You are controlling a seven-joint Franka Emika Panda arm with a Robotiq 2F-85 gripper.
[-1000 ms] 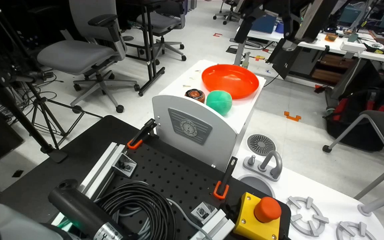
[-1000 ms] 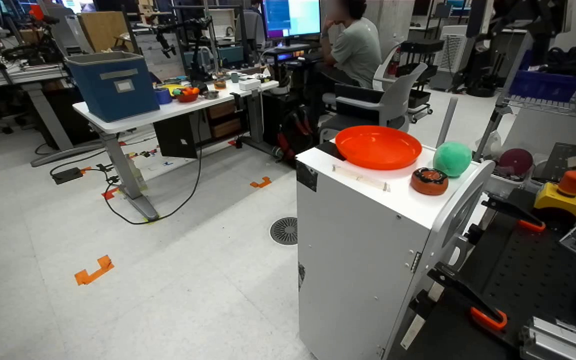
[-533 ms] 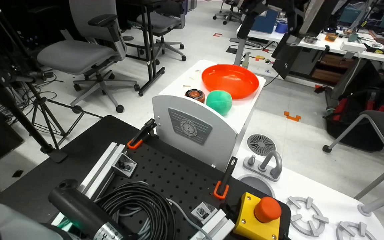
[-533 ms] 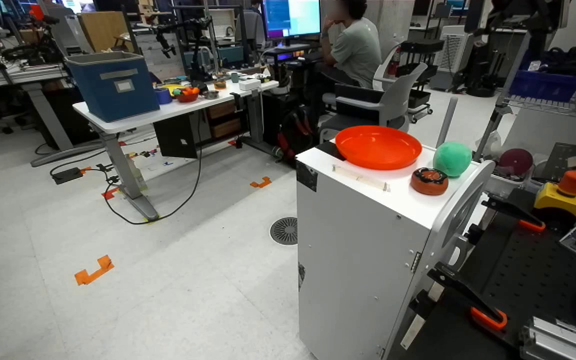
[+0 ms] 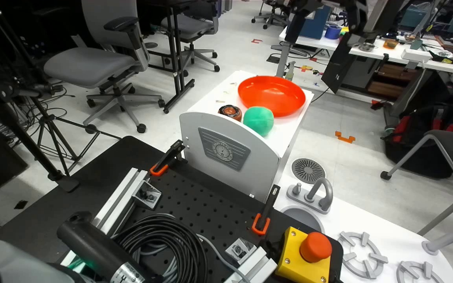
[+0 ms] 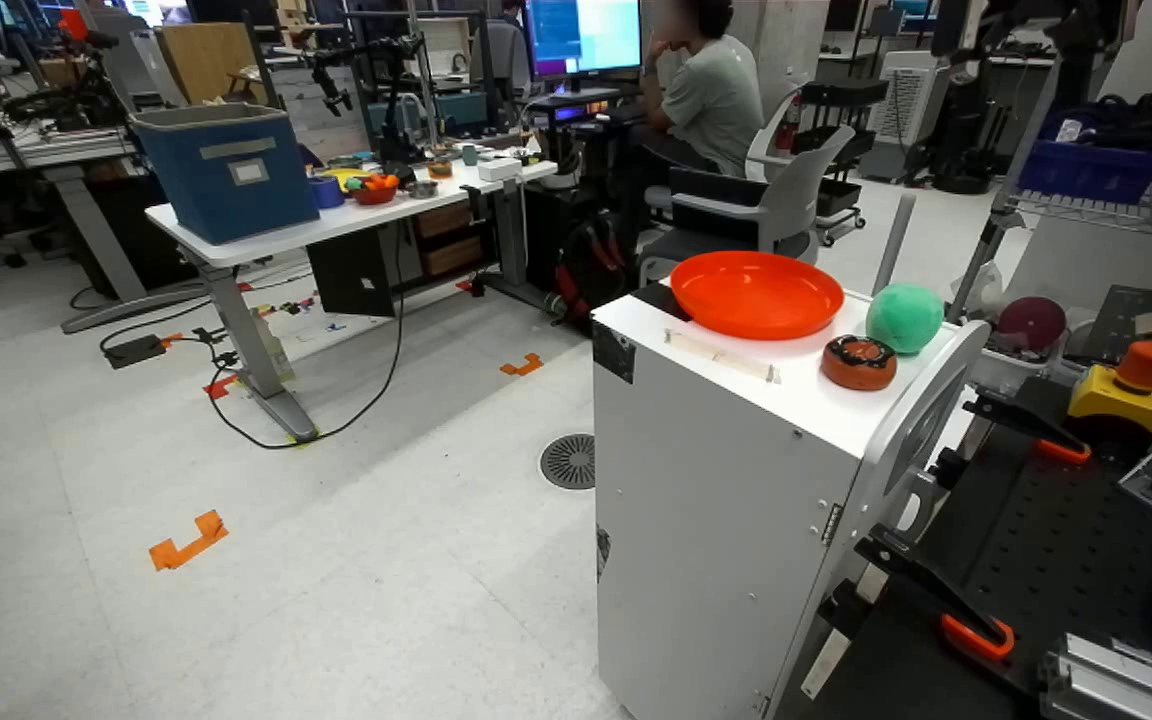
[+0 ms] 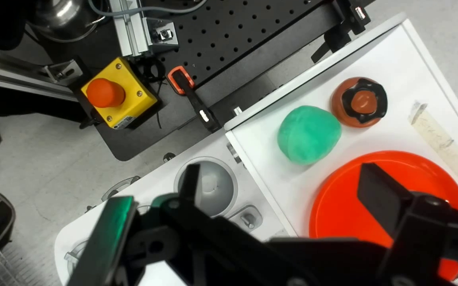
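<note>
My gripper (image 7: pixel 280 180) is open with nothing between its fingers, high above the white top (image 7: pixel 268 171) of a toy kitchen unit. In the wrist view one finger (image 7: pixel 384 196) shows over the red-orange plate (image 7: pixel 340 206), the other over a grey sink. A green ball (image 7: pixel 309 135) sits on the top between plate and raised panel. A brown round toy (image 7: pixel 359 102) with a black wavy ring lies beside it. Plate (image 5: pixel 271 95), ball (image 5: pixel 258 120) and brown toy (image 6: pixel 858 362) show in both exterior views. The gripper (image 5: pixel 313 46) hangs at the top edge there, partly cut off.
A grey raised panel (image 5: pixel 226 147) edges the white top. A black pegboard table (image 5: pixel 207 208) holds clamps, coiled cables and a yellow box with a red button (image 5: pixel 315 247). A toy faucet (image 5: pixel 321 194) stands lower. A person (image 6: pixel 716 100) sits at a desk.
In an exterior view the gripper has moved up and slightly right, away from the plate. It stays open. The plate, ball and brown toy have not moved.
</note>
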